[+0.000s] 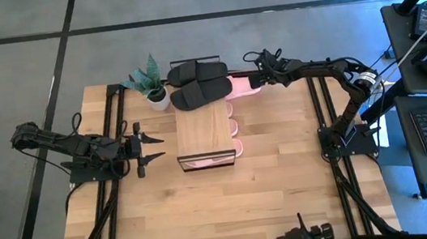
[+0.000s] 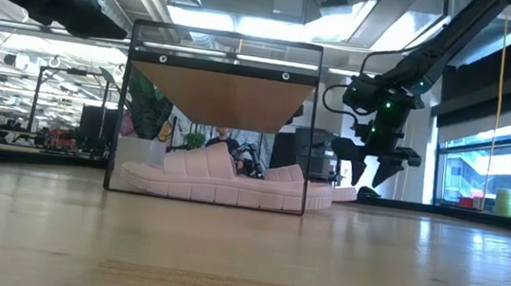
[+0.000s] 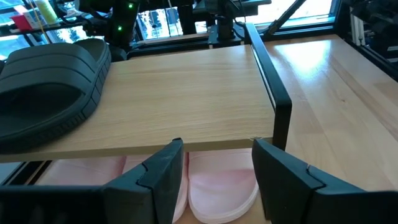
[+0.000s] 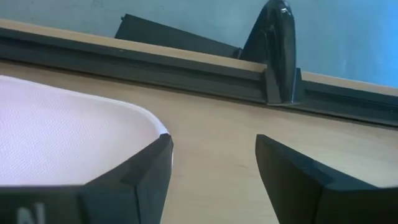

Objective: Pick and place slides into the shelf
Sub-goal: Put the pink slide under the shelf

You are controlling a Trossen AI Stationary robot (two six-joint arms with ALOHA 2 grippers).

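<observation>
Pink soft slide (image 1: 245, 89) sits beside our right gripper (image 1: 256, 64), jaws spread and empty; a shallow pinch could drop it or nudge the black slides (image 1: 200, 93) off the light wood shelf (image 1: 202, 129). Left gripper (image 1: 150, 148) waits spread, left of the shelf.

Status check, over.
Left gripper open beside shelf. Right gripper open over pink slide. Black slides on shelf's far end.

The shelf (image 1: 203, 133) top board hides most of the pink slides (image 1: 233, 125) beneath it from above; only their edges show along its right side. In the left wrist view a black slide (image 3: 46, 93) is cut off by the picture's edge. In the right wrist view a pink slide (image 4: 62, 134) is cut off too.
</observation>
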